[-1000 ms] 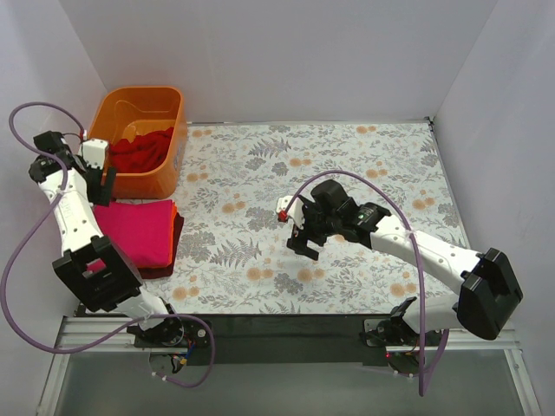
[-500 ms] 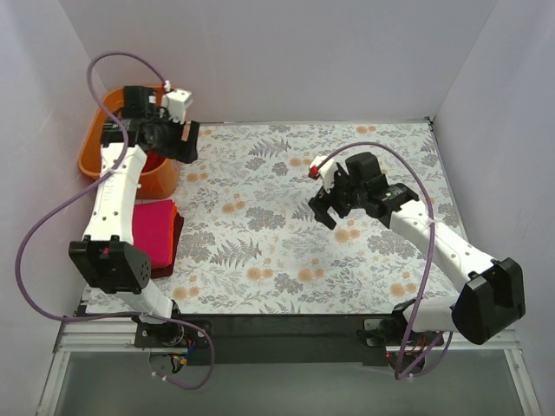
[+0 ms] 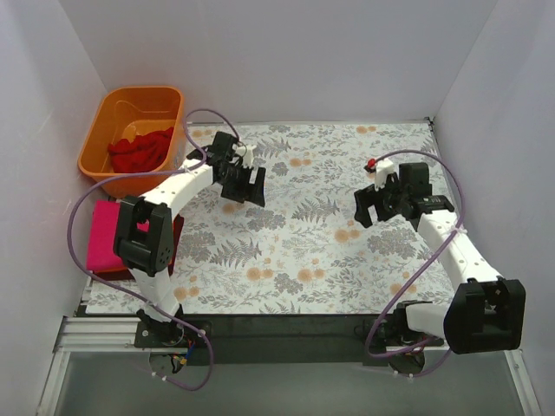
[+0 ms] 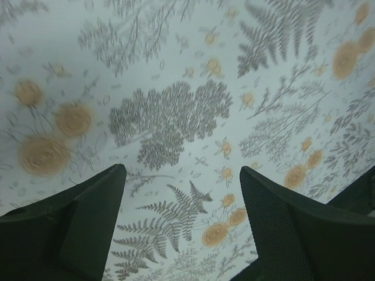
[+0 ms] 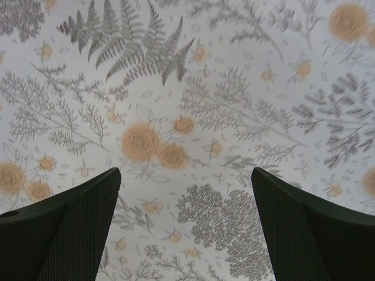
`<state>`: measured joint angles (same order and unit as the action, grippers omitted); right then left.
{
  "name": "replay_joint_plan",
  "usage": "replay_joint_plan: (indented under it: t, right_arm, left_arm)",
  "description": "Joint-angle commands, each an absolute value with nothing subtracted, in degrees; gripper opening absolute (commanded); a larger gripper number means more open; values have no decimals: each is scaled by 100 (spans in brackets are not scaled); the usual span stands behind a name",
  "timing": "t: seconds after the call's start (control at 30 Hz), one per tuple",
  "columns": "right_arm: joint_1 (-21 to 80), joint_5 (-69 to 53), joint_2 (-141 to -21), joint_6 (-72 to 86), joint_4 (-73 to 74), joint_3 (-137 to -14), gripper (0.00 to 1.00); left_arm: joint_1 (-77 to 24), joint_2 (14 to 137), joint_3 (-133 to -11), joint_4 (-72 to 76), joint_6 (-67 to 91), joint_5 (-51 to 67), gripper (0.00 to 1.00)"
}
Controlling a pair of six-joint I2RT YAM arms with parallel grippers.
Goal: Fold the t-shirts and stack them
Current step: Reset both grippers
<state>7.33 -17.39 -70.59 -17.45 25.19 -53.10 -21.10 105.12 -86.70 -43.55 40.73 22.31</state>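
Observation:
A folded magenta-pink t-shirt (image 3: 102,236) lies on top of a dark maroon one (image 3: 178,227) at the table's left edge, partly behind the left arm. A deep red t-shirt (image 3: 139,150) sits crumpled in the orange tub (image 3: 102,121) at the back left. My left gripper (image 3: 244,191) is open and empty above the flowered tablecloth, right of the tub; the left wrist view (image 4: 181,175) shows only cloth pattern between its fingers. My right gripper (image 3: 366,206) is open and empty over the right middle of the table; the right wrist view (image 5: 186,175) shows only pattern.
White walls close in the table on the left, back and right. The flowered tablecloth (image 3: 321,251) covers the whole work surface. Purple cables loop off both arms.
My left arm has swung from the tub area rightward and down over the tablecloth. My right gripper has moved further right. The pink stack has more of its left part showing.

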Motion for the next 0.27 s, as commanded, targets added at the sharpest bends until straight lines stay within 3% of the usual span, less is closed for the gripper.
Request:
replay_joint_plan:
  t: [0.0,0.23]
  right_arm:
    - [694,-2118,-6672,-1652,2558,-4826,98]
    - [677,-2092,-6319,-1564,2566,-4570,98]
  left_arm:
    - [-2057,10117,-7798,-3622,4465,2382,78]
    - [-2118,9387,-6820,-3270,4491,2233,79]
